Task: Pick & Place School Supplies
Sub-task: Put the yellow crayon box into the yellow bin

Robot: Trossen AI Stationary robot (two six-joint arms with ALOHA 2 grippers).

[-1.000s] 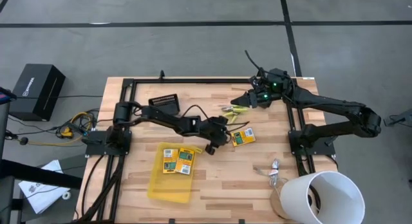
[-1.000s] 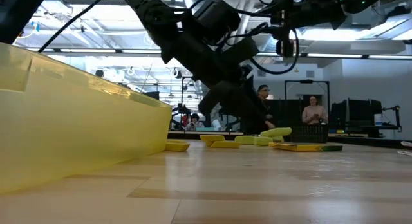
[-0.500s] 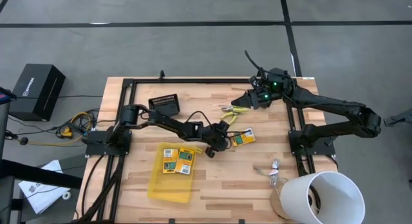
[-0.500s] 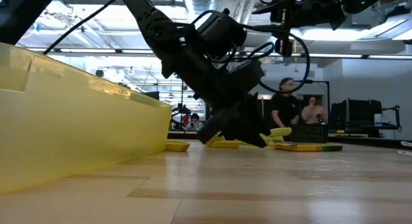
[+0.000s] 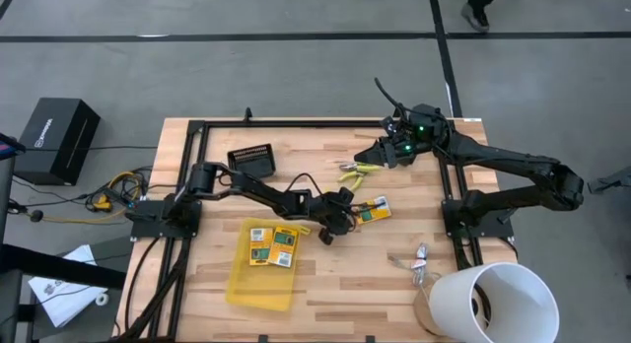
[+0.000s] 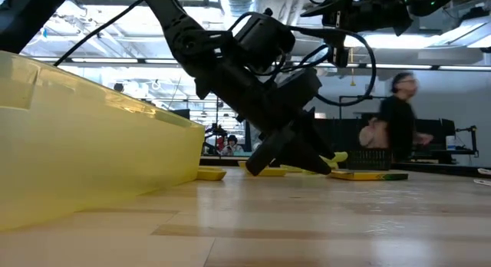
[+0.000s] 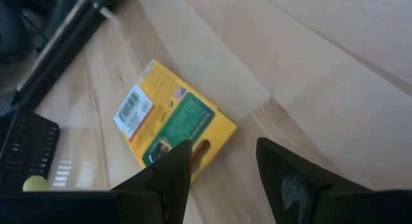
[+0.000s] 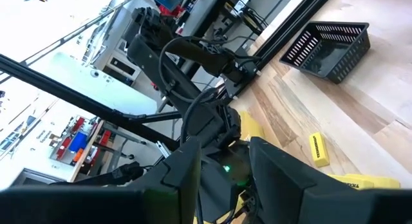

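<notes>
The left jaws (image 7: 219,169) stand apart, lowered just beside the small flat green-and-yellow printed box (image 7: 174,124) lying flat on the wooden bench (image 5: 335,284). From above, the box's long axis runs slightly askew to the bench's near edge. The right jaws (image 5: 378,156), apart with nothing between them, hover over the yellow-green-handled scissor-like tools (image 5: 357,169) at the bench's far side.

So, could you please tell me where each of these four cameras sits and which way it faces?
High: overhead, straight down on the wooden table; both arms show.
Low: at tabletop height, level across; the left gripper hangs beside the translucent yellow tray.
Left wrist: past its open fingers at a flat yellow-green printed box, as in the high view.
Right wrist: past the right gripper, toward a black mesh basket.
</notes>
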